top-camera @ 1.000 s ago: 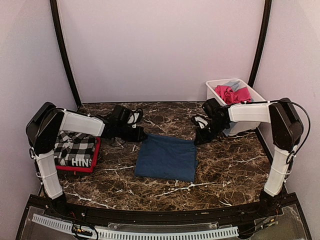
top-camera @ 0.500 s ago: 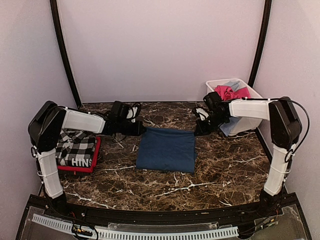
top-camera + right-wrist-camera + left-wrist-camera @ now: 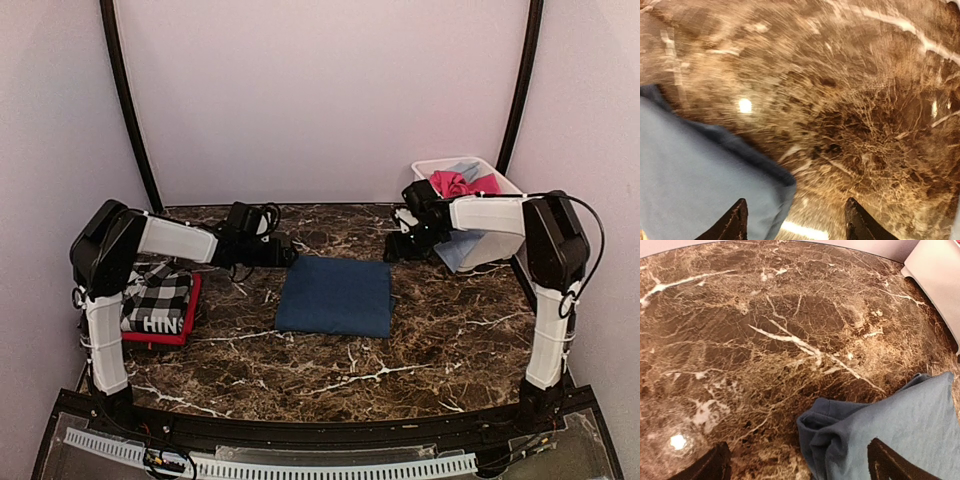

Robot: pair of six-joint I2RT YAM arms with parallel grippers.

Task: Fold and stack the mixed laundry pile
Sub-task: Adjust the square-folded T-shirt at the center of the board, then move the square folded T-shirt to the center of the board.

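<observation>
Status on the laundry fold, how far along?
Done: checked piece folded on the red tee, stacked at left. In hand: navy tee lies folded mid-table, left gripper and right gripper open at its far corners, not gripping. Left: stack the navy tee, then the pink piece and light blue piece in the tub.

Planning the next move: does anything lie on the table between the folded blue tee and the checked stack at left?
Nothing visible lies there: only bare marble table separates the navy tee from the checked stack. The left arm runs along the stack's far edge.
</observation>
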